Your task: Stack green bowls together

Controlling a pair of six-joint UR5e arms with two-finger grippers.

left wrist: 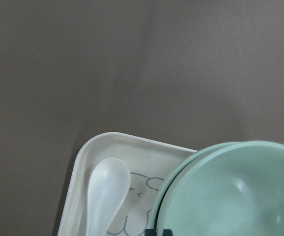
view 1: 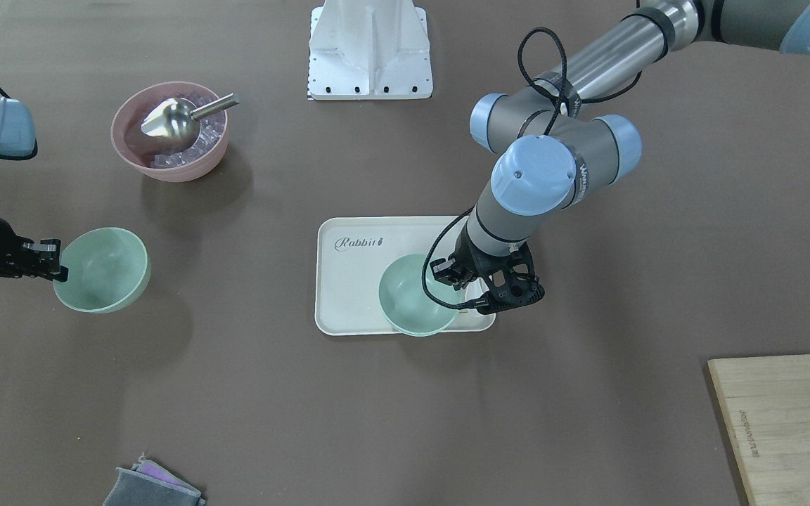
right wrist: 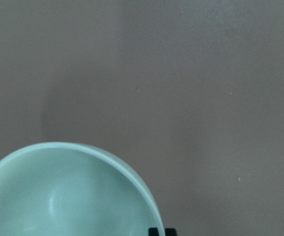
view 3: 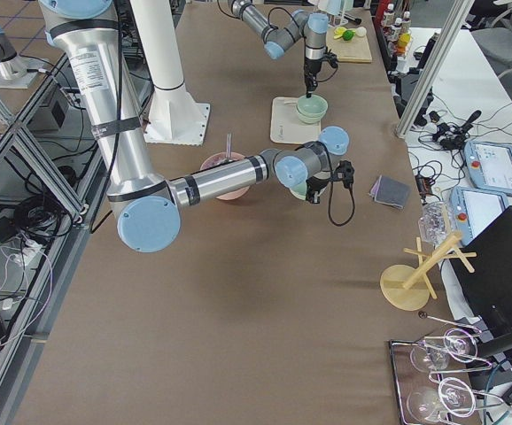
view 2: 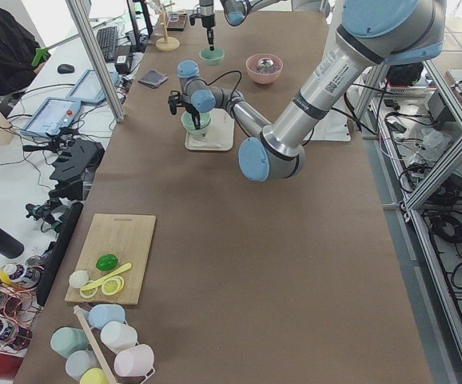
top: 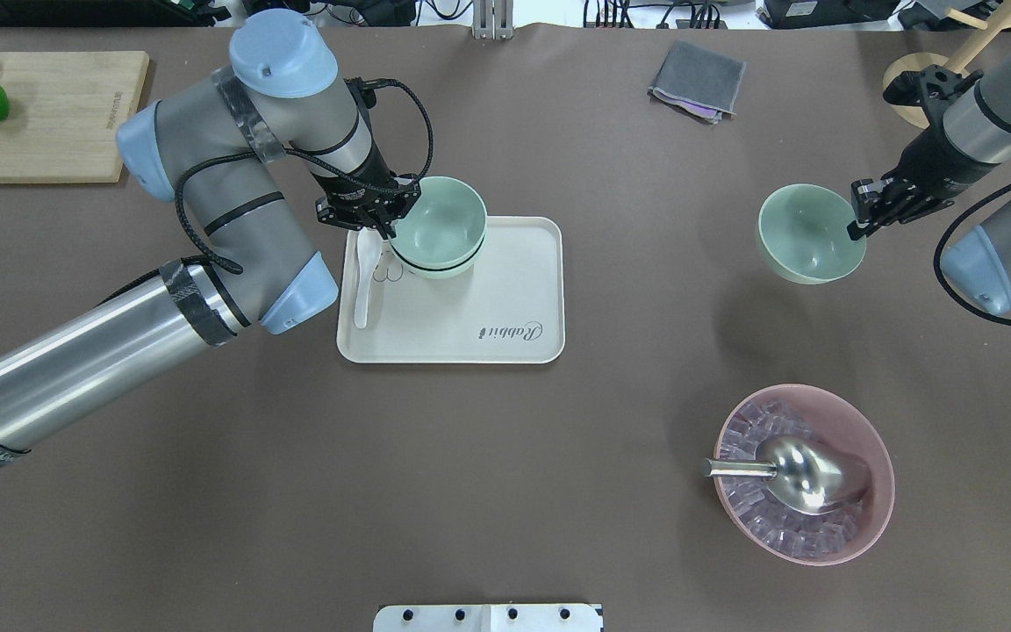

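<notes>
As the right claw (top: 857, 230) clamps its rim, green bowl (top: 808, 235) hangs.

You'll find both arms built alike. The left arm (top: 233, 219) has grey joint housings with rounded pale-blue caps, a brushed silver tube wrapped in black tape, small white lettering and a loose black cable looping at the wrist. The right arm (top: 988, 132) has the same grey and blue. The left gripper (view 1: 447, 273) and right gripper (view 1: 59, 270) are black. The white base mount (view 1: 370, 49) has a row of dark screws.
</notes>
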